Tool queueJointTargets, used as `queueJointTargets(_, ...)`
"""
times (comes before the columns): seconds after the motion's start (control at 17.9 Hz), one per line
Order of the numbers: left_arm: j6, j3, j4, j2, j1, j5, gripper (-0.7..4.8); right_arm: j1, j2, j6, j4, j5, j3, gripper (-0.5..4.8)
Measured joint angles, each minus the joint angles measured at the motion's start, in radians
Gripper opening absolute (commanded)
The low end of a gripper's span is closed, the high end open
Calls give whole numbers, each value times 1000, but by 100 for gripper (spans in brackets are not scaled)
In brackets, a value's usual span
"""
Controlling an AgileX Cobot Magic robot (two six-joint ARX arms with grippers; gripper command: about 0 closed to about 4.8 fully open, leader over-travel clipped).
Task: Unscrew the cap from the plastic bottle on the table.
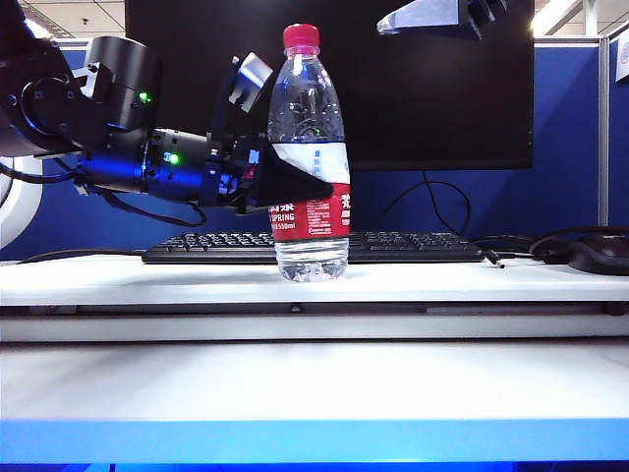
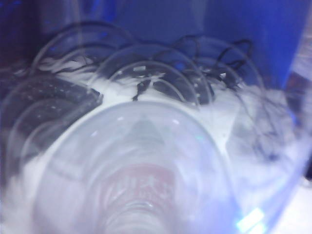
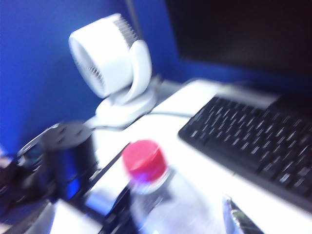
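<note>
1. Plastic bottle (image 1: 309,157): clear, slim, ribbed at the shoulder and base; stands upright on the white bench (image 1: 147,280), just in front of the keyboard. White-and-red label wraps its middle. In the left wrist view the bottle (image 2: 141,185) fills the picture as a blurred clear dome.
2. Cap (image 1: 301,36): small, round, red-pink, seated on the neck. In the right wrist view the cap (image 3: 143,159) shows from above, blurred.
3. Left pincer (image 1: 295,182): black, reaching in level from the left; its dark wedge-shaped finger lies across the label and it is closed around the bottle's body at mid-height.
4. Right pincer (image 1: 432,18): above and to the right of the cap, well apart from it; only a grey tip and dark ribbed part show at the top edge. How wide it stands I cannot tell from the pictures.
5. Keyboard (image 1: 403,244): black, flat, directly behind the bottle; also seen as keyboard (image 3: 253,141).
6. Monitor (image 1: 432,88): large dark screen behind the keyboard.
7. Mouse (image 1: 598,254): dark, rounded, at the bench's right end, with cables (image 1: 432,202) beside it.
8. Desk fan (image 3: 109,68): white, round, grilled, on a curved stand against the blue partition (image 1: 565,138).
</note>
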Motion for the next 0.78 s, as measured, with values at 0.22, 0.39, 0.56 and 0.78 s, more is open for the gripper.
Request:
queueJointTargets(0.22,-3,0,2,0,-3,-11,19,8,44,-134,37,5,2,479)
queueJointTargets(0.39,-18,0,10,0,-4,-18,19,40,89,-156,104,9,2,479)
queueJointTargets(0.56,-43,0,21,2,-10,-34,19,88,148,-163,191,41,2,479)
queueJointTargets(0.78,-48,0,22,2,-39,-43,19,107,185,-164,261,89,2,479)
